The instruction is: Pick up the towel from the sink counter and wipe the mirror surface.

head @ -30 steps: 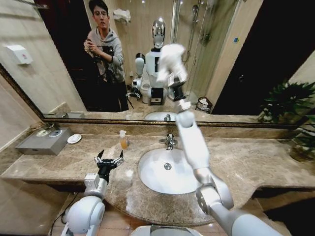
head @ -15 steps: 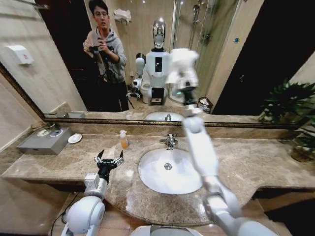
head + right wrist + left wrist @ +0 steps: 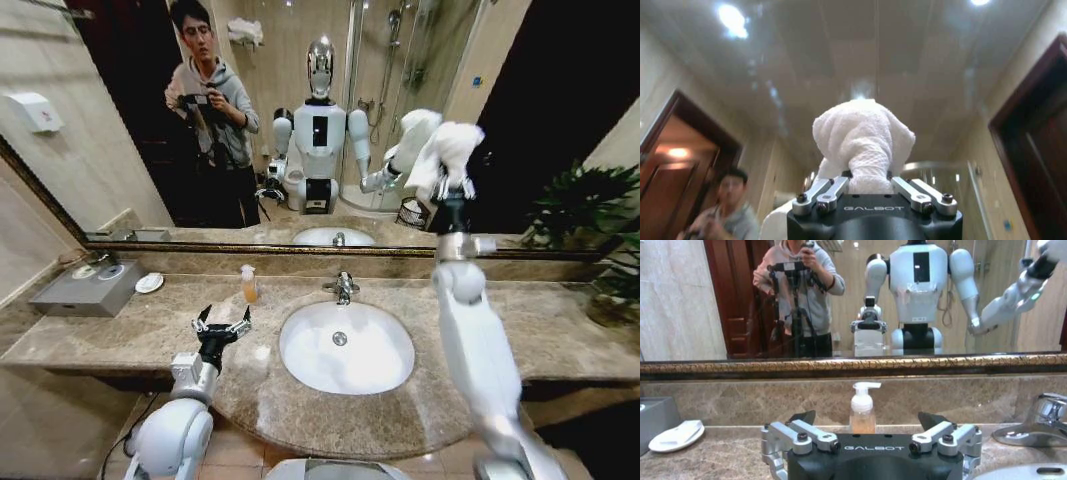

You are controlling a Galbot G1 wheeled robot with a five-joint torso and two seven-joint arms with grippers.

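Wiping stage, judged from the layout: towel (image 3: 452, 150) off the sink counter (image 3: 560, 330) and up against the mirror surface (image 3: 130, 120), upper right of centre in the head view.

Risks from here:
- Slip of the cloth out of the jaws. Cause: only a bunched neck pinched, bulk of the cloth free beyond the fingertips; drag on the glass could tug it loose.
- Metal on glass. Cause: arm pressed in too far, soft wad flattened, fingertips through to the mirror.
- Contact lost. Cause: sweep drifting away from the glass, towel merely waved in front of it. Actual contact not confirmable here; towel and its reflection sit just beside each other.
- Tap (image 3: 344, 287) and soap bottle (image 3: 249, 284) stand well below the raised arm; low risk.

Right gripper (image 3: 867, 186): clamped on the towel, jaws closed around its narrow lower part; white wad bulges out directly beyond the fingertips, centred between them.

Left gripper (image 3: 222, 325): parked low over the counter, lower left of the head view, fingers spread, nothing held.
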